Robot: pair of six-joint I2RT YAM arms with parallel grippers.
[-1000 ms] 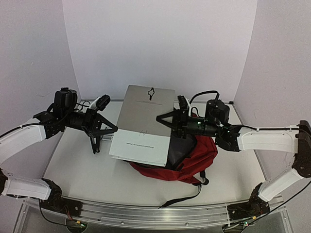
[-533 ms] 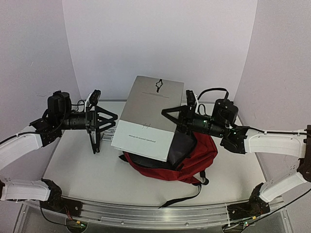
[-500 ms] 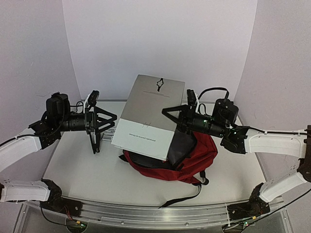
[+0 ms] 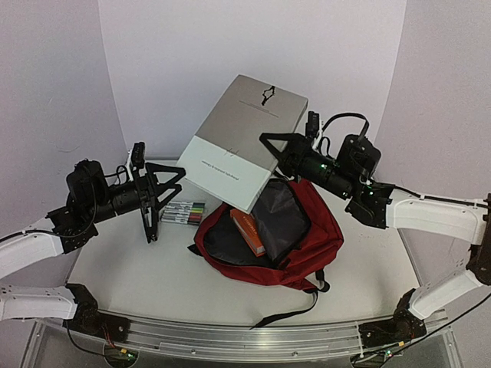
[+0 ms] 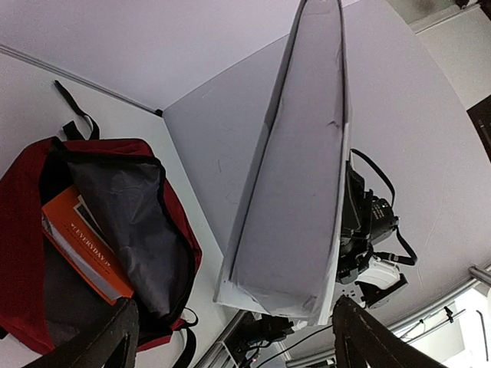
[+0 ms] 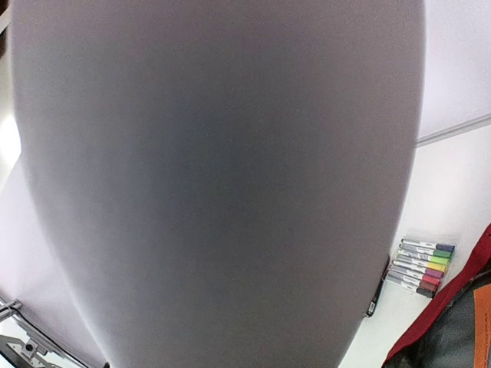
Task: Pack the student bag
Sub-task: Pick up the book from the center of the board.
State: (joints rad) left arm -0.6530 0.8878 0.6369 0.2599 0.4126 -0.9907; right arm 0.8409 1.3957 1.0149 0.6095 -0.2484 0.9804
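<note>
The student bag [image 4: 311, 247], red with a grey lining, lies open in the middle of the table, also in the left wrist view [image 5: 21, 222]. An orange book [image 4: 248, 231] sits inside it. A large grey-and-white book [image 4: 244, 140] hangs tilted in the air above the bag's far side. My right gripper [image 4: 275, 157] is shut on its right edge. In the right wrist view this book [image 6: 215, 176] fills the frame and hides the fingers. My left gripper [image 4: 170, 192] stands open to the left of the book, apart from it, its fingertips [image 5: 100, 345] wide.
A set of coloured markers [image 4: 182, 212] lies on the table left of the bag, under the raised book, and shows in the right wrist view [image 6: 420, 267]. The bag's black strap [image 4: 295, 308] trails toward the near edge. White walls stand close behind.
My left gripper opened, let go of the large book and drew back left. My right gripper lifted and tilted the book off the bag, uncovering the orange book and the markers.
</note>
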